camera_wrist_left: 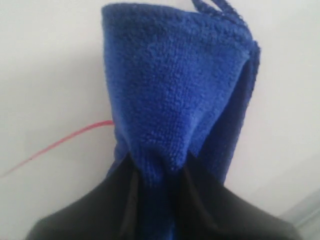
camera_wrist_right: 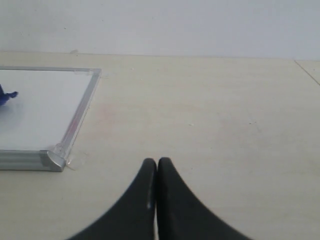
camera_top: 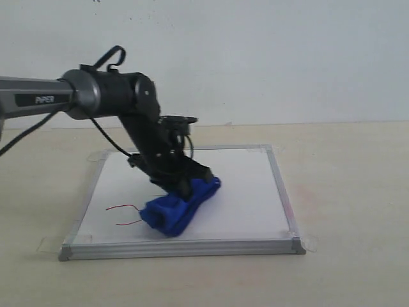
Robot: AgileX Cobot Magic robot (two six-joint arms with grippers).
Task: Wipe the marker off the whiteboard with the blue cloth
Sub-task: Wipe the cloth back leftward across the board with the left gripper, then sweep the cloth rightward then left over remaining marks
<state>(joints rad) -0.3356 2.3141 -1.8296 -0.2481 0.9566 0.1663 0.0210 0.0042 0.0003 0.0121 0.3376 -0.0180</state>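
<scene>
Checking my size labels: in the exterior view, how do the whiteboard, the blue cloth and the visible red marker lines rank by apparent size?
1. whiteboard, by far the largest.
2. blue cloth, a bundle on the board.
3. red marker lines, two short thin strokes beside the cloth; any more may be hidden under it.

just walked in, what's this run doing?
The left gripper is shut on the blue cloth and holds it down on the whiteboard. Thin red marker lines show on the board just beside the cloth, not yet wiped. The right gripper is shut and empty, hanging over the bare table off the board's corner.
</scene>
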